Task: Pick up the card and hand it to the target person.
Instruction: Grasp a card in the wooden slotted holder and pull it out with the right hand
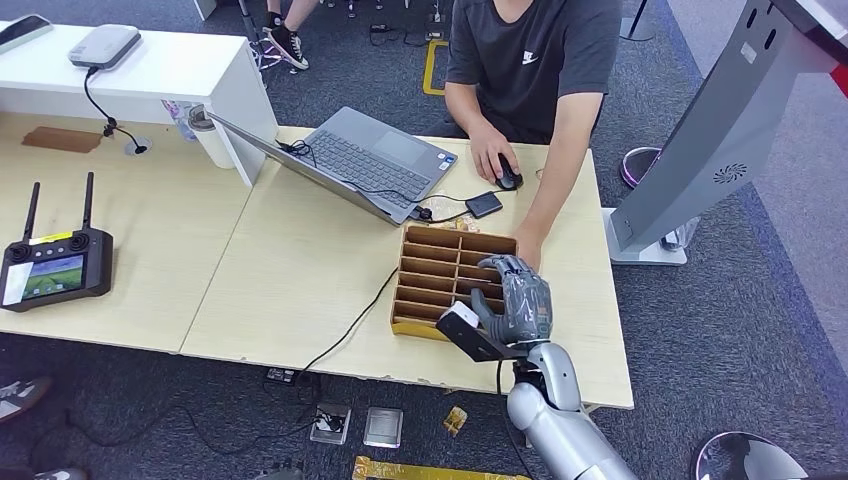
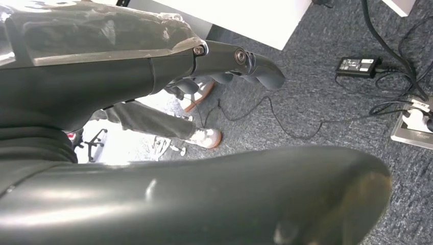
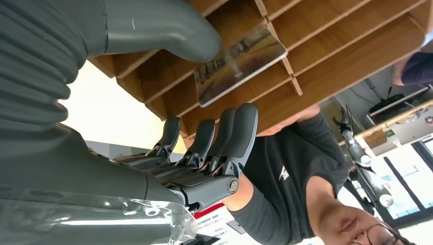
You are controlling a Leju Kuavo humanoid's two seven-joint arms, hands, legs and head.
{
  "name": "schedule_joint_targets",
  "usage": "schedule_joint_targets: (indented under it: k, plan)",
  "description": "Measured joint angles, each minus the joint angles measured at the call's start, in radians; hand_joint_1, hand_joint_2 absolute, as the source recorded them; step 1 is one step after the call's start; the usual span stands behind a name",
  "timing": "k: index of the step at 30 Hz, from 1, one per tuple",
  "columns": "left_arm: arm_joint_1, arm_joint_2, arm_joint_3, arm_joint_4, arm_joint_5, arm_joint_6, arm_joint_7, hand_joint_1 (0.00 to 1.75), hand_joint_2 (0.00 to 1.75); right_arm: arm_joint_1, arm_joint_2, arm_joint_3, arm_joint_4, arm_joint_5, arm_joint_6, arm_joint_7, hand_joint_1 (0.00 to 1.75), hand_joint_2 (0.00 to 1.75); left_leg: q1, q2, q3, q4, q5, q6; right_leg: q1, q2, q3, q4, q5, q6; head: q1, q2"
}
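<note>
A printed card (image 3: 240, 61) stands in a slot of the brown wooden divider box (image 3: 347, 51). The box (image 1: 425, 275) sits on the light table near its front edge. My right hand (image 1: 515, 300) is low at the box's right side, fingers reaching sideways into it. In the right wrist view the thumb (image 3: 173, 28) lies by one face of the card and the fingers (image 3: 240, 127) are just off the other face, with wood showing between. My left hand (image 2: 153, 102) hangs over the carpet, holding nothing. The person (image 1: 530, 60) in a dark T-shirt sits across the table, one hand by the box's far corner.
An open laptop (image 1: 370, 160), a mouse (image 1: 508, 178) under the person's other hand and a small black device (image 1: 484, 204) lie behind the box. A cable runs past the box's left side. A handheld controller (image 1: 55, 265) sits far left. A grey stand (image 1: 700, 150) rises at right.
</note>
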Motion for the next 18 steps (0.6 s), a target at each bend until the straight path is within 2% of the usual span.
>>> schedule_joint_targets:
  k: [4,5,8,9,11,18]
  plan:
    - [0.000,-0.002,0.000,0.000,-0.004,0.000,0.000,0.00,0.00,0.001,0.000,0.000,0.014,0.008,0.000,0.003,0.86,1.75,0.000,0.000,0.000,0.000,0.000,0.000,0.000,0.000,0.000,0.000,0.000,0.000,0.000,0.000]
    - [0.000,-0.002,0.000,0.000,-0.004,0.000,0.000,0.00,0.00,0.001,0.000,0.000,0.017,0.009,0.000,0.004,0.97,1.75,0.000,0.000,0.000,0.000,0.000,0.000,0.000,0.000,0.000,0.000,0.000,0.000,0.000,0.000]
    - [0.000,-0.002,0.000,0.000,-0.006,0.000,0.000,0.00,0.00,0.002,0.000,0.001,0.025,0.009,0.000,0.006,1.56,1.75,0.000,0.000,0.000,0.000,0.000,0.000,0.000,0.000,0.000,0.000,0.000,0.000,0.000,0.000]
    - [0.000,-0.002,0.000,0.000,-0.006,0.000,0.000,0.00,0.00,0.002,0.000,0.001,0.027,0.008,0.000,0.005,1.68,1.75,0.000,0.000,0.000,0.000,0.000,0.000,0.000,0.000,0.000,0.000,0.000,0.000,0.000,0.000]
    - [0.000,-0.002,0.000,0.000,-0.006,-0.001,0.000,0.00,0.00,0.000,0.000,0.002,0.030,0.002,0.000,0.004,1.75,1.75,0.000,0.000,0.001,0.000,0.000,0.000,0.000,0.000,0.001,0.000,0.000,0.000,0.000,0.000]
    - [0.000,-0.002,0.000,0.000,-0.006,-0.001,0.000,0.00,0.00,-0.015,0.000,0.017,0.041,-0.031,-0.002,-0.007,1.75,1.75,0.000,0.000,0.001,0.000,0.000,0.000,0.000,0.000,0.001,0.000,0.000,0.000,0.001,0.000]
